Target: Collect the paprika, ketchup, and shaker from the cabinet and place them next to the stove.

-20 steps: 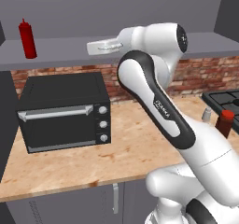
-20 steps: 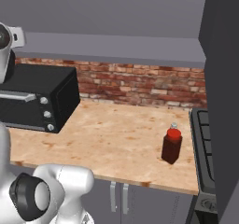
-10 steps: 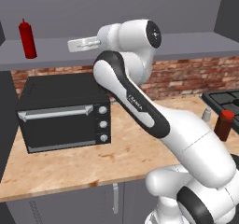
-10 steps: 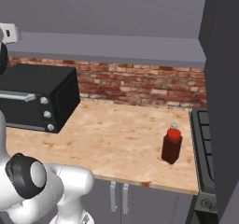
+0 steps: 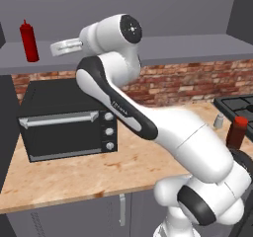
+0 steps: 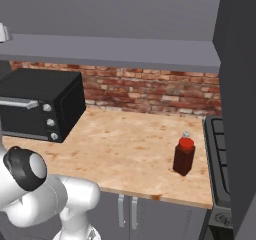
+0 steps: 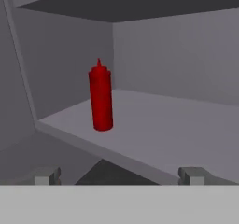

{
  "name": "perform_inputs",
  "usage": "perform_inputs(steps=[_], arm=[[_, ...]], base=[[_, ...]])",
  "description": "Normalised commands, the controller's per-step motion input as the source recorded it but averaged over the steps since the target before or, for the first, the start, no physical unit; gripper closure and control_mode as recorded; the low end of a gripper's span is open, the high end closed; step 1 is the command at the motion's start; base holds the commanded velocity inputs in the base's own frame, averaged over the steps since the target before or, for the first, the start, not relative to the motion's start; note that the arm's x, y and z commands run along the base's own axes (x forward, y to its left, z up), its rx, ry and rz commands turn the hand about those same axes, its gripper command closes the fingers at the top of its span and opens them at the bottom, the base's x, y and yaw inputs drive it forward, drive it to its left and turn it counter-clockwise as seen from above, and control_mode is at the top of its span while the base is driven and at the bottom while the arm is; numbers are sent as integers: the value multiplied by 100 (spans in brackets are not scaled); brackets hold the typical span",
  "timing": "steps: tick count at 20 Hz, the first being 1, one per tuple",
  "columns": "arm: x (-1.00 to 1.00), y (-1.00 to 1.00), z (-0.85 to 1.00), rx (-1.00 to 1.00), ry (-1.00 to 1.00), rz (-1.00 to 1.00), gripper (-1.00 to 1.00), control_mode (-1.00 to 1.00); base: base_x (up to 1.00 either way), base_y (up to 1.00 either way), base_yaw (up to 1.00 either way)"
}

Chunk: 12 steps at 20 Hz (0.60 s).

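Arm reaches up and left from the base, elbow bent high, hand level with the cabinet point(image 5: 163, 51) shelf and pointing left along it. Gripper point(image 5: 55, 48) sits in front of the shelf edge, well right of the ketchup point(image 5: 29, 41), not touching it. Jaws apart at full width, nothing between them.

Hand view: ketchup point(image 7: 101, 98) stands upright on the shelf, left of centre, near the shelf's front edge and the left side panel. Both fingertips point(image 7: 193, 175) show low in frame, spread wide, below the shelf lip. Ketchup is ahead of the hand, clear of the jaws.

Paprika point(image 6: 184, 155) is on the bench point(image 6: 125, 149), upright, just beside the stove point(image 6: 220, 154) on its left. Left base view shows the same jar point(image 5: 236, 132) partly behind the arm's lower body, next to the stove point(image 5: 237, 105).

Shaker point(image 5: 218, 121) is on the bench too, upright, behind the paprika and near the stove's edge. In the right base view just its cap point(image 6: 186, 134) peeks over the paprika's red cap.

Toaster oven point(image 5: 66, 120) sits on the bench under the shelf, door closed, below the hand. Brick wall point(image 6: 145, 91) runs behind the bench.
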Motion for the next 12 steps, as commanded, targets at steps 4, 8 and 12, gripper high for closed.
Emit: perform_inputs(steps=[4, 8, 12], arm=[[22, 27, 0, -5, 9, -4, -100, -100], [6, 0, -1, 0, 0, 0, -100, -100], [13, 5, -1, 0, 1, -6, -100, -100]], base=[[0, 0, 0], [0, 0, 0], [0, 0, 0]])
